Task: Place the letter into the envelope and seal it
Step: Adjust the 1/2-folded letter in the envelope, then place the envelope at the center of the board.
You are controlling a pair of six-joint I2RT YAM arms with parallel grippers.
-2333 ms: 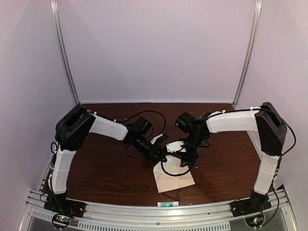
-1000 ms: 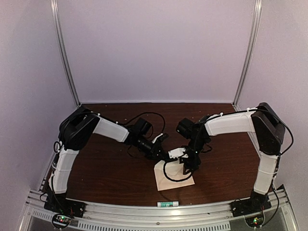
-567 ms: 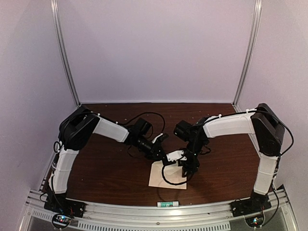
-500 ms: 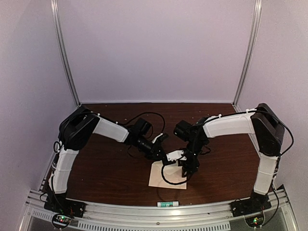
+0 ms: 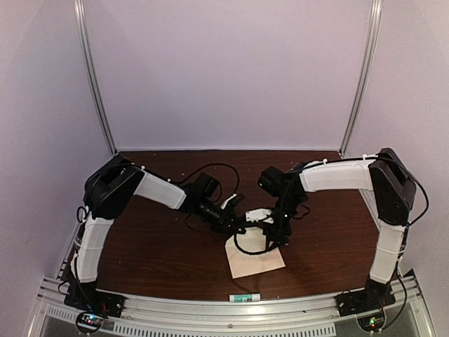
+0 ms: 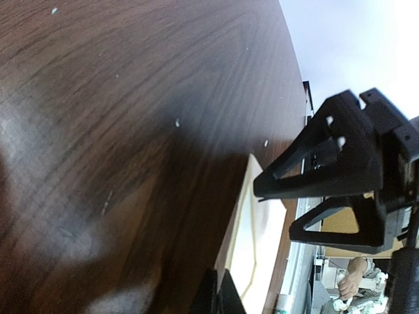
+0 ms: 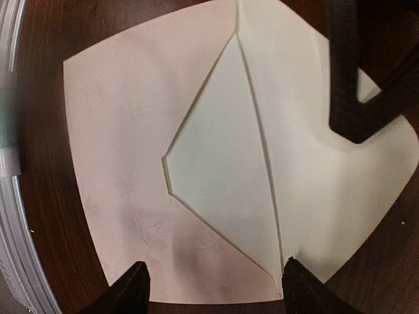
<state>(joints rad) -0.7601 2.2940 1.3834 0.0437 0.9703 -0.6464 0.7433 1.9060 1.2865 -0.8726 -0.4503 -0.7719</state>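
Note:
The envelope lies flat on the dark wooden table near the front, its pointed flap open toward the far side. No separate letter sheet shows. My right gripper hovers just over the envelope's far edge, open wide, with both fingertips framing the envelope. My left gripper is low beside the envelope's far left corner, and its fingertips look closed together next to the envelope's edge. One left finger reaches over the envelope's corner.
A small white and green tube lies on the metal rail at the table's front edge, also at the left edge of the right wrist view. A black cable loop hangs over the envelope. Bare table lies to the left.
The envelope slid left and squared up, then came back right and turned to its slanted lie. My right gripper moved with it and has now drawn back a little.

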